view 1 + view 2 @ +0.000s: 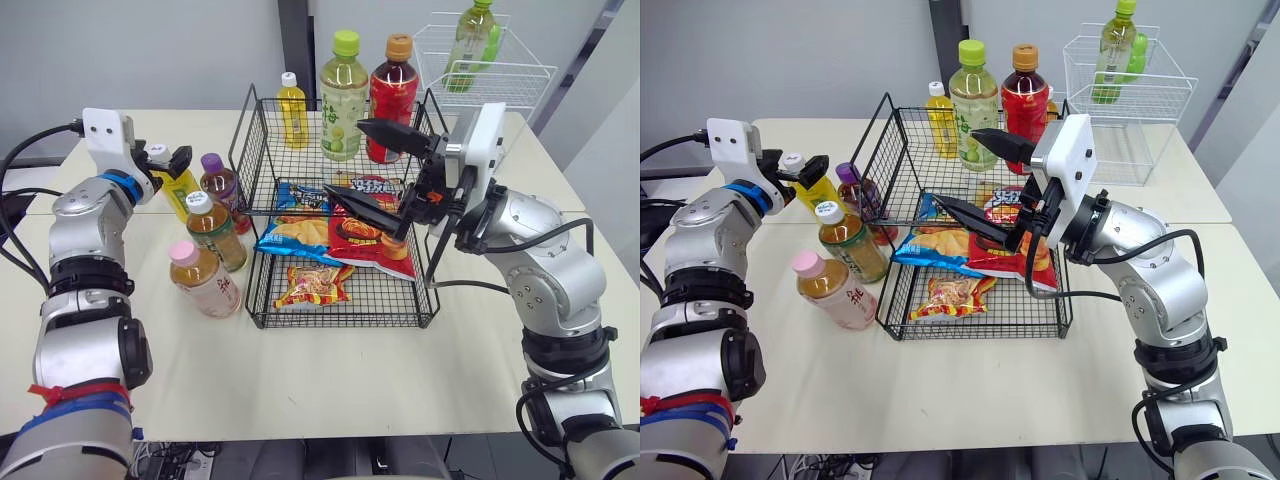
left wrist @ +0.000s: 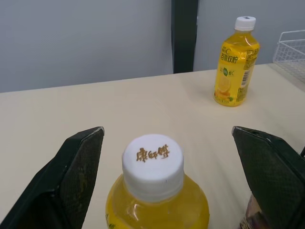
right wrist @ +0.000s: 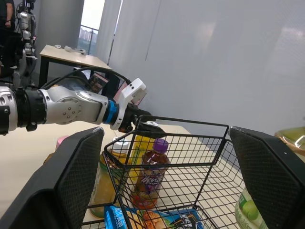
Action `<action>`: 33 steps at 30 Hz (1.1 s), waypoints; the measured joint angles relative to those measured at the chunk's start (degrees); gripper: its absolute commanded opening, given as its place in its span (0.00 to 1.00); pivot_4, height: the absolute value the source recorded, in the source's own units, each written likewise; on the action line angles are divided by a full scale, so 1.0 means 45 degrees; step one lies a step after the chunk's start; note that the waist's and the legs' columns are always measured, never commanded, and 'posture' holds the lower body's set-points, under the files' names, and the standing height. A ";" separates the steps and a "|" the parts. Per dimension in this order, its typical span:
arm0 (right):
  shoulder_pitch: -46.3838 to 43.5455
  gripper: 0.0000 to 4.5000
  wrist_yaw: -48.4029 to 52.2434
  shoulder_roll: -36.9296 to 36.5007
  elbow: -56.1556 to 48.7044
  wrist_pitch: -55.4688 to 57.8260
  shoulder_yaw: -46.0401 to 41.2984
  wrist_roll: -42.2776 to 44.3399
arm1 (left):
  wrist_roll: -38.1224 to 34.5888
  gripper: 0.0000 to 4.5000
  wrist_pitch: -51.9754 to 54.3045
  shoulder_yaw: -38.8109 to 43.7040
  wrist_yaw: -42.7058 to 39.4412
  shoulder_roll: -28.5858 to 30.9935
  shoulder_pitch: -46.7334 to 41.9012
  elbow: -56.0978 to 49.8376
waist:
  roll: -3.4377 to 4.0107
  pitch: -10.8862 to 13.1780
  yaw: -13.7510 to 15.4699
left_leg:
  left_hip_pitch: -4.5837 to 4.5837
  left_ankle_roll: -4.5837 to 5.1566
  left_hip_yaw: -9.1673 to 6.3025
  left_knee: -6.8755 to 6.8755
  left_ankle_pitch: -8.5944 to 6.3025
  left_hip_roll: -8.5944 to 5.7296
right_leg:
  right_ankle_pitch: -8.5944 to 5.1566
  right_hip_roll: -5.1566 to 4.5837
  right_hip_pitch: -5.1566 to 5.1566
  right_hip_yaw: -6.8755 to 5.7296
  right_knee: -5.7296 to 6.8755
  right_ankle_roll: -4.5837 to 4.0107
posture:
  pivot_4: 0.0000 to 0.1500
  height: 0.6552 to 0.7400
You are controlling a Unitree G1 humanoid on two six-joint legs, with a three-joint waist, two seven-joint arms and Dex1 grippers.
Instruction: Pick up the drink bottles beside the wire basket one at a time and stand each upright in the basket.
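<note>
Left gripper point(image 1: 172, 160): fingers spread wide, one on each side of the yellow bottle's neck. In the left wrist view we see clear gaps to the cap on both sides, so nothing is gripped.
Yellow bottle point(image 2: 157, 210): upright on the table point(image 1: 300, 380), at the far end of the cluster to the left of the black wire basket point(image 1: 262, 318). It holds clear yellow liquid, and its white ribbed cap point(image 2: 152, 160) has gold characters printed on top.
Purple-capped bottle point(image 1: 222, 188): dark reddish drink, upright, just beside the basket's left wall.
Tea bottle point(image 1: 218, 232): white cap, green label, amber liquid, upright in front of the purple-capped one.
Pink-capped bottle point(image 1: 203, 281): pale label with red print, upright, nearest the table's front edge, touching or almost touching the tea bottle.
Right gripper point(image 1: 342, 156): fingers far apart, holding nothing, hovering over the basket's interior.
Basket contents: we log snack bags point(image 1: 312, 285) lying flat on its floor.
Behind the basket: small yellow bottle point(image 1: 291, 110), green-capped bottle point(image 1: 343, 95) and red bottle point(image 1: 393, 95), all upright.
Far right: white wire basket point(image 1: 500, 75) with a green bottle point(image 1: 473, 38) inside.
</note>
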 measured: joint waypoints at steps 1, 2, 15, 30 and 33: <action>0.0003 1.00 -0.0026 -0.0020 -0.0030 0.0041 0.0000 0.0000 | 0.0078 0.99 -0.0176 -0.0014 0.0017 -0.0050 -0.0167 0.0319 | 0.0000 0.0000 0.0002 | -0.0001 0.0000 -0.0001 0.0000 0.0000 -0.0001 | 0.0000 0.0000 0.0000 -0.0002 0.0001 0.0000 | 1.00 1.00; 0.0007 1.00 -0.0066 -0.0033 -0.0067 0.0077 0.0000 0.0000 | 0.0180 0.99 -0.0365 -0.0033 0.0056 -0.0092 -0.0282 0.0600 | 0.0000 0.0000 0.0002 | -0.0001 0.0000 -0.0001 0.0000 0.0000 -0.0001 | 0.0000 0.0000 0.0000 -0.0001 0.0001 0.0000 | 1.00 1.00; 0.0180 1.00 -0.0497 -0.0131 -0.0517 0.0220 -0.0004 0.0009 | 0.0770 0.81 -0.1182 -0.0056 0.0437 -0.0116 -0.0882 0.2251 | -0.0001 0.0001 -0.0001 | -0.0008 0.0001 -0.0009 0.0000 0.0000 -0.0003 | 0.0000 0.0001 -0.0002 -0.0004 0.0001 0.0005 | 1.00 1.00; 0.0182 1.00 -0.0560 -0.0140 -0.0518 0.0336 -0.0004 0.0020 | 0.0791 0.30 -0.1400 0.0009 0.0575 -0.0101 -0.1079 0.2626 | -0.0001 0.0001 -0.0018 | -0.0008 0.0001 -0.0012 -0.0001 0.0000 -0.0002 | 0.0000 0.0003 -0.0002 -0.0006 0.0001 0.0005 | 1.00 1.00; 0.0181 1.00 -0.0560 -0.0140 -0.0517 0.0336 -0.0004 0.0019 | 0.0752 0.30 -0.1420 0.0100 0.0421 -0.0036 -0.1068 0.2630 | -0.0003 0.0002 -0.0036 | -0.0013 0.0000 -0.0013 -0.0002 0.0000 -0.0001 | 0.0000 0.0004 -0.0007 -0.0008 0.0001 0.0005 | 1.00 1.00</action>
